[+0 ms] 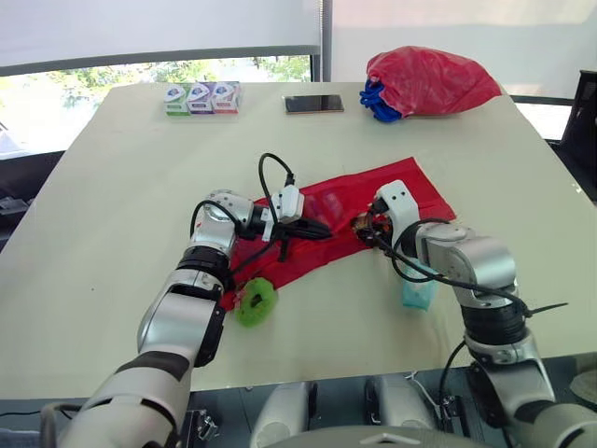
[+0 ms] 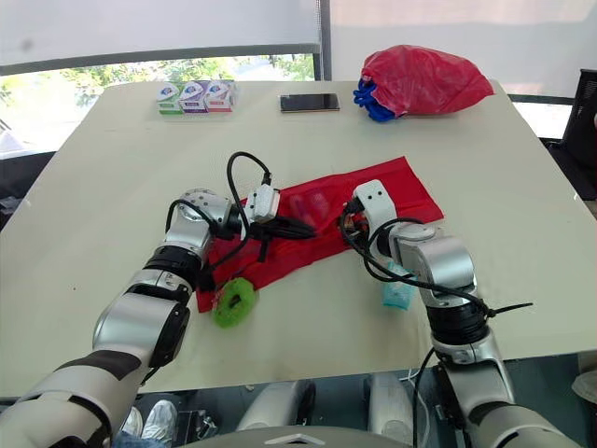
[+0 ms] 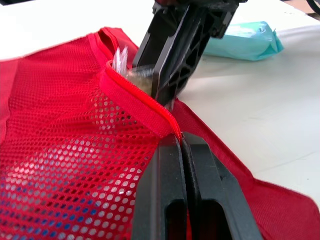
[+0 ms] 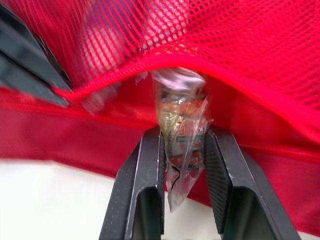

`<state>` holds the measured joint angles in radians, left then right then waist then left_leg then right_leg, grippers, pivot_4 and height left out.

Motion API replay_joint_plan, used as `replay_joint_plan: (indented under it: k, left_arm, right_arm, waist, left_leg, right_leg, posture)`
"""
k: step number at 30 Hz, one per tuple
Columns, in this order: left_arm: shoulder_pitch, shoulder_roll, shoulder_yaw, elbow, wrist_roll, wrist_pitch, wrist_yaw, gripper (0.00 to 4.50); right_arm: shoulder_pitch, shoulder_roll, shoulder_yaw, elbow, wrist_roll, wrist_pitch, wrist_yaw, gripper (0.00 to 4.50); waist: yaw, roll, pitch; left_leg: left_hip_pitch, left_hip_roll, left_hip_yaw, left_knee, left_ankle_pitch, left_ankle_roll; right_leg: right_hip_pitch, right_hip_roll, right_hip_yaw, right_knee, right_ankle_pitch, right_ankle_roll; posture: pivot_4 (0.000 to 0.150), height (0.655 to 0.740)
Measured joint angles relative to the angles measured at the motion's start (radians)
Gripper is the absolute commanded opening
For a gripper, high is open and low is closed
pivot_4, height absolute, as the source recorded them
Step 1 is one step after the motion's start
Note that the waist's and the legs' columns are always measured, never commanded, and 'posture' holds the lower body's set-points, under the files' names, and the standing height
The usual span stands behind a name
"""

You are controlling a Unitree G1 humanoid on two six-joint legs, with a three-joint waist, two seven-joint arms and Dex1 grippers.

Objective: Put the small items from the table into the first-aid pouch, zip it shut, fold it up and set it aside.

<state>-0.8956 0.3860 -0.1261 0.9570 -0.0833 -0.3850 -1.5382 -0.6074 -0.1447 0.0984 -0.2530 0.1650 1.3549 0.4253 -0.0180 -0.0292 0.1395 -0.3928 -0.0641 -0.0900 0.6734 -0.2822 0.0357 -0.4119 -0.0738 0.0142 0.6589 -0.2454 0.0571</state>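
The red first-aid pouch (image 1: 345,201) lies unfolded at the table's middle, its mesh pocket facing up. My left gripper (image 3: 182,145) is shut on the pocket's red zipper edge (image 3: 135,102) and holds it lifted. My right gripper (image 4: 183,132) is shut on a clear plastic packet (image 4: 181,125), whose top end is inside the pocket mouth. In the left eye view the two grippers meet near the pouch's middle, left gripper (image 1: 322,231) and right gripper (image 1: 362,227). A green ring-shaped roll (image 1: 256,303) lies by the pouch's near-left corner. A teal wipes pack (image 1: 418,291) lies beside my right forearm.
At the table's far edge sit three small boxes (image 1: 201,98), a dark phone (image 1: 313,104) and a red bag with something blue under it (image 1: 429,82). Bare tabletop (image 1: 112,205) spreads to the left and right of the pouch.
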Motion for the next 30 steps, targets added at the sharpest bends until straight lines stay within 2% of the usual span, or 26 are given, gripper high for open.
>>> replay_joint_plan:
  k: [6,12,17,19,20,23,30]
  left_arm:
    - [0.000,-0.001,0.000,-0.001,-0.001,0.007,-0.002,0.00]
    - [0.002,-0.003,-0.001,-0.004,-0.007,0.007,-0.004,0.00]
    - [0.004,-0.002,-0.001,-0.005,-0.017,0.007,-0.005,0.00]
    - [0.004,-0.002,-0.001,-0.005,-0.017,0.007,-0.005,0.00]
    - [0.004,-0.002,-0.002,-0.005,-0.017,0.007,-0.005,0.00]
    - [0.004,0.000,-0.003,-0.005,-0.017,0.007,-0.005,0.00]
    - [-0.004,0.005,-0.004,0.018,-0.002,-0.006,0.004,0.00]
  right_arm:
    - [-0.015,0.064,-0.029,0.022,0.009,0.039,-0.062,0.60]
    - [-0.040,0.141,-0.116,0.098,0.007,-0.006,-0.145,0.60]
    - [-0.050,0.159,-0.156,0.117,0.019,-0.051,-0.180,0.60]
    - [-0.050,0.155,-0.151,0.118,0.025,-0.063,-0.180,1.61]
    - [-0.050,0.149,-0.147,0.117,0.028,-0.066,-0.179,1.92]
    - [-0.029,0.124,-0.132,0.089,0.043,-0.068,-0.168,3.34]
    - [0.074,-0.019,-0.073,-0.088,0.129,-0.016,-0.080,3.34]
  waist:
    - [-0.003,0.000,0.000]
    - [-0.004,0.000,-0.001]
    - [-0.010,0.000,-0.001]
    - [-0.015,0.000,-0.001]
    - [-0.018,0.000,-0.001]
    - [-0.023,0.000,-0.001]
    - [-0.023,0.000,-0.001]
  left_leg:
    - [0.001,0.000,0.000,0.000,0.000,0.000]
    - [0.001,0.000,0.000,0.000,0.000,0.000]
    - [0.001,0.000,0.000,-0.001,0.000,0.000]
    - [0.001,0.000,0.000,-0.001,0.000,0.000]
    - [0.001,0.000,0.000,-0.001,0.000,0.000]
    - [0.001,0.000,0.000,-0.002,0.000,0.000]
    - [0.001,-0.001,0.000,-0.002,0.000,0.000]
  right_leg:
    - [0.000,0.000,0.000,0.000,0.000,0.000]
    - [0.000,0.000,0.000,0.000,0.000,0.000]
    - [0.000,0.000,0.000,0.002,0.000,0.000]
    - [0.000,0.000,0.000,0.002,0.000,0.000]
    - [0.000,0.000,0.000,0.002,0.000,0.000]
    - [0.000,0.000,0.000,0.002,0.000,0.000]
    - [0.000,0.000,0.000,0.001,0.000,0.000]
  posture:
    - [0.150,0.7400]
    - [0.150,0.7400]
    - [0.150,0.7400]
    - [0.150,0.7400]
    - [0.150,0.7400]
    - [0.150,0.7400]
    - [0.150,0.7400]
